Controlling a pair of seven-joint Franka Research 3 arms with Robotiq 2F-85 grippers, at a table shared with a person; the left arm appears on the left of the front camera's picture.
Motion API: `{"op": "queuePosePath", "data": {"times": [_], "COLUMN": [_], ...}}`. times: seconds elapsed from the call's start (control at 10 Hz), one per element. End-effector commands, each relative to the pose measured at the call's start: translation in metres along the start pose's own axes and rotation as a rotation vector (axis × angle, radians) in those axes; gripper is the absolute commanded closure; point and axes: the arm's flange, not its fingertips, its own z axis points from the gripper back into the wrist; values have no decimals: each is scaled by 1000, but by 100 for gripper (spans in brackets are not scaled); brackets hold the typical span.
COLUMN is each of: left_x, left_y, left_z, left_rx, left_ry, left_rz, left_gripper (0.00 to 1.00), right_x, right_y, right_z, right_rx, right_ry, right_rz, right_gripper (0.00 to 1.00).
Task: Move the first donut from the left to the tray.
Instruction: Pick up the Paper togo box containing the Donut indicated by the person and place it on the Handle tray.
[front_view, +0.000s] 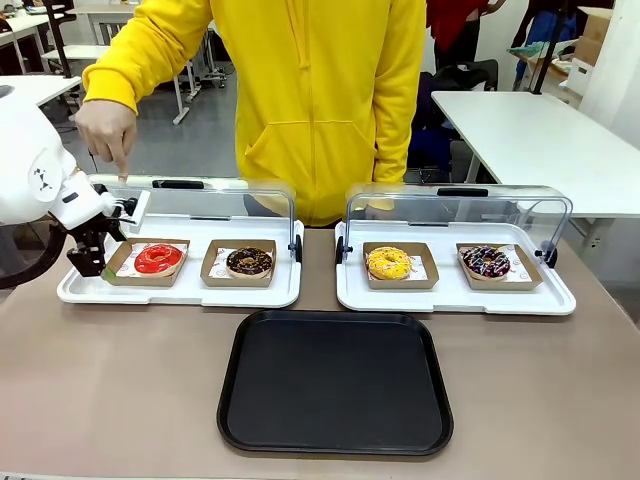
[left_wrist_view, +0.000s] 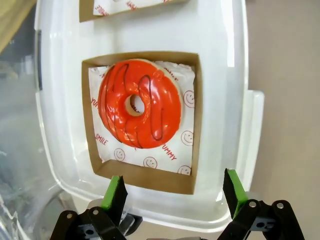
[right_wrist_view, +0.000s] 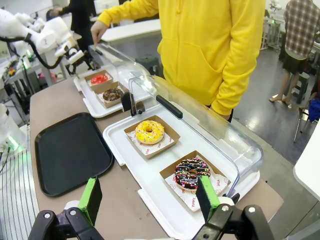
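Glossy red-glazed donut (left_wrist_view: 139, 111) in brown cardboard holder (left_wrist_view: 145, 176); matt black plastic tray (front_view: 335, 383).

Just ahead of the left gripper (left_wrist_view: 174, 179), black with green pads, the donut (left_wrist_view: 162, 107) is glossy red with thin dark lines over its glaze. It lies on white paper (left_wrist_view: 186, 142) printed with red words and smiley faces, in a brown cardboard holder (left_wrist_view: 145, 179). Beyond the right gripper (right_wrist_view: 149, 194), likewise black and green, sit a yellow donut (right_wrist_view: 158, 134) and a dark donut (right_wrist_view: 182, 179) with many-coloured sprinkles; left of it lies the plain black tray (right_wrist_view: 70, 150).

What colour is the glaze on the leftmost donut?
Glossy red with thin dark drizzle lines; the donut shows best in the left wrist view.
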Motion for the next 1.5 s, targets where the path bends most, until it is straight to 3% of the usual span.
{"op": "queuePosePath", "data": {"times": [0.0, 1.2, 1.3, 1.4], "left_x": [1, -8, -7, -7], "left_y": [11, 9, 9, 9], "left_z": [-8, -49, -49, -48], "left_rx": [-16, -46, -48, -55], "left_ry": [14, 40, 40, 43], "left_rz": [-14, -56, -63, -63], "left_gripper": [0, 0, 59, 59], "right_x": [1, 1, 1, 1], "right_y": [-2, -2, -2, -2], "right_z": [0, 0, 0, 0], "right_rx": [0, 0, 0, 0], "right_ry": [-29, -29, -29, -29], "right_rz": [26, 26, 26, 26], "right_gripper": [0, 0, 0, 0]}}
